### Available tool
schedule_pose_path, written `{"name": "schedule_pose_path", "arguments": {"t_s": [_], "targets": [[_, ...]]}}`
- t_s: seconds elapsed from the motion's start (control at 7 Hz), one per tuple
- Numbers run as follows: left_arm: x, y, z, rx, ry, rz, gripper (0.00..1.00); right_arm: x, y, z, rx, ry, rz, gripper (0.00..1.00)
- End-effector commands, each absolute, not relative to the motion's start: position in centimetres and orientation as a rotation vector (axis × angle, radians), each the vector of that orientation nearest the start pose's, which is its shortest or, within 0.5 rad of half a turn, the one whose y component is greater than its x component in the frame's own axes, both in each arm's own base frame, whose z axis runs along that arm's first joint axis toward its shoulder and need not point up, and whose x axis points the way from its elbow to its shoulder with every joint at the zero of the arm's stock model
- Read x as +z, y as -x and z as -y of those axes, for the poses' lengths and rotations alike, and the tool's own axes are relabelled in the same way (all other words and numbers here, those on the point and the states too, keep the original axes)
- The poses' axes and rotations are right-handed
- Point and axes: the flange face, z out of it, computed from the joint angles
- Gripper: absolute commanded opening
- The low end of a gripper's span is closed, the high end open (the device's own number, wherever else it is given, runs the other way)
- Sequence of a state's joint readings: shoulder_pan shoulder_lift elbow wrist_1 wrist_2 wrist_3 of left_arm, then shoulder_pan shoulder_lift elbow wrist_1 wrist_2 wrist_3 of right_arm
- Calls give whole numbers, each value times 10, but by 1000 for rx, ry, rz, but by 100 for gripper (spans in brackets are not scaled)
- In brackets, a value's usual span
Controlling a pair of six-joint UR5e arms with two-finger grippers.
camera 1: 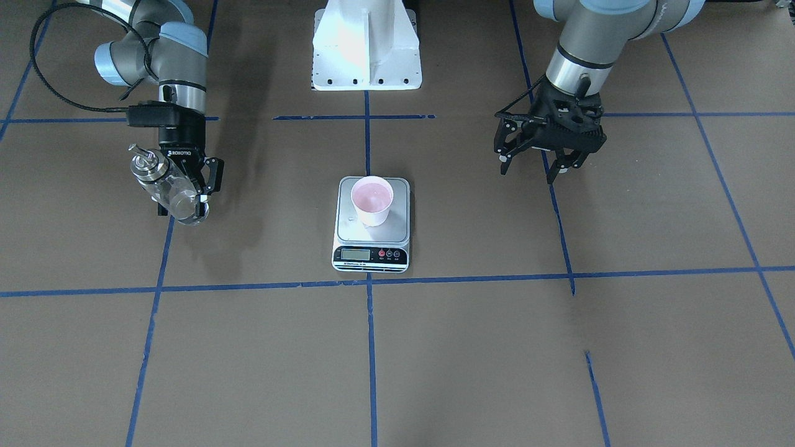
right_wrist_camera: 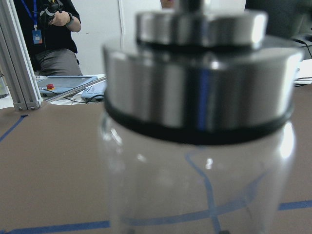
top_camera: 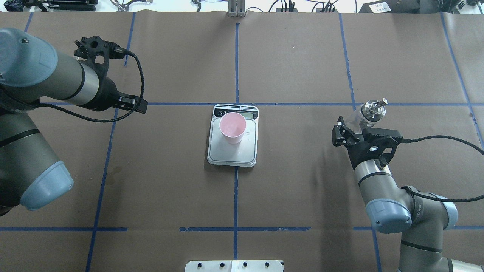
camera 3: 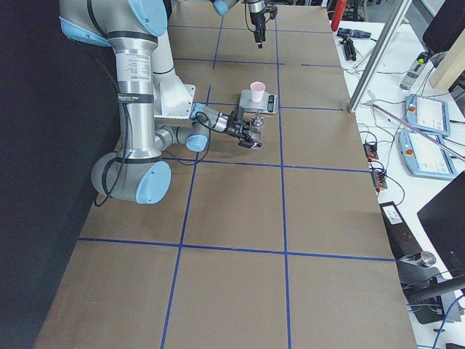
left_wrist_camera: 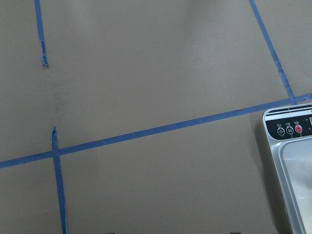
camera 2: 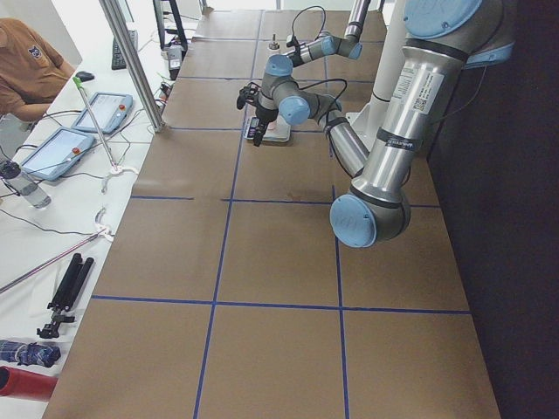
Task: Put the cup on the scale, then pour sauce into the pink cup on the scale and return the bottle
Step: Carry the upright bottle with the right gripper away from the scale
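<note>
Cup (camera 1: 371,202) on scale (camera 1: 355,231), contents unclear | bottle (camera 1: 166,188) upright, grasped by right fingers (camera 1: 213,176) | left fingers (camera 1: 505,146) spread

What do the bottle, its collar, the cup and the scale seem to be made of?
The bottle looks like clear glass: tape lines show through it. Its collar is polished metal, with mirror-like reflections. The cup is likely paper, matte pale pink; thin plastic is possible. The scale: platform like brushed steel, dull grey sheen; rim seemingly white plastic.
</note>
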State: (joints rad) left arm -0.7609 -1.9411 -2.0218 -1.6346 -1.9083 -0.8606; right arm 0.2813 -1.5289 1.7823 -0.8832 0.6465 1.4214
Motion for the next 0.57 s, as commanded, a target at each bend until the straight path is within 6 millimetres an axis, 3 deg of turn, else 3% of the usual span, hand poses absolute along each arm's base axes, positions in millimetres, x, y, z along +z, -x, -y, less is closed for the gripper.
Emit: {"name": "schedule_pose_path", "arguments": {"t_s": [0.0,0.29,0.43], "targets": [[253,-334,456,103,-356,-863,83,480,432,345,537,-1017,629,0],[253,-334,456,103,-356,-863,83,506,438,346,537,-1017,631,0],[251,-334,456,103,-358,-864,83,505,436,346,541,-1018,645,0]]}}
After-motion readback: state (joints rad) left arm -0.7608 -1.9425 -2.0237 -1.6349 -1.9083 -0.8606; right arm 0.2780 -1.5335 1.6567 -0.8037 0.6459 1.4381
